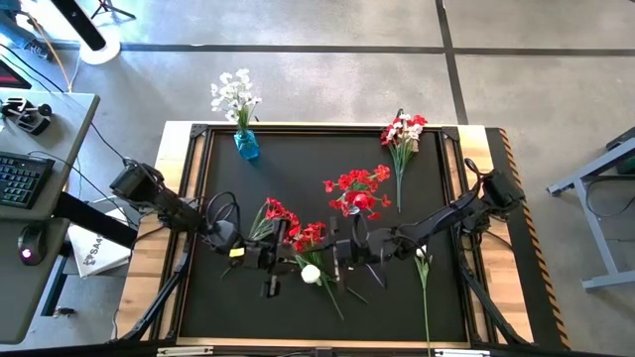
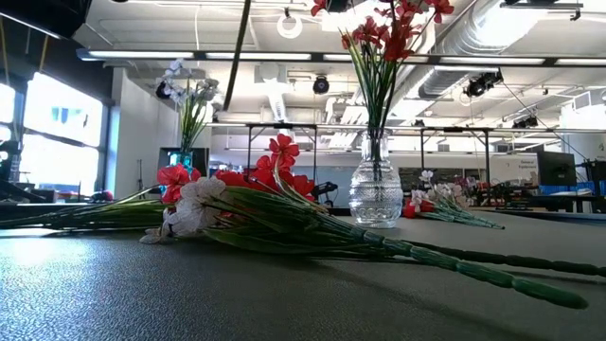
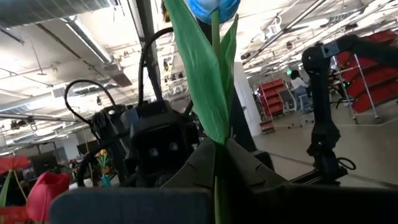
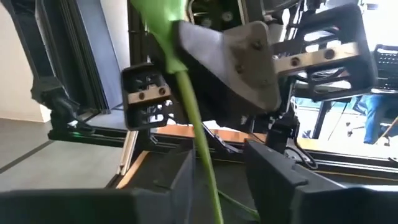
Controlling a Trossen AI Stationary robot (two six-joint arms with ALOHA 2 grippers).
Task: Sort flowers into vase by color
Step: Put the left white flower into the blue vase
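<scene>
High view: left tool clamps a white flower's stem; right tool straddles it, unclosed; light, bendy; hold mid-stem.

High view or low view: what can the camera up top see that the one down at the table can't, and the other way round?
Only the high view shows the left gripper and the right gripper meeting over the mat, and the keyboard. The wrist views add that the left is shut on a green stem and the right is open around it.
Only the low view shows the ceiling and the ribbed glass of the clear vase.
Both show that vase's red flowers, the blue vase and the loose flowers.
</scene>
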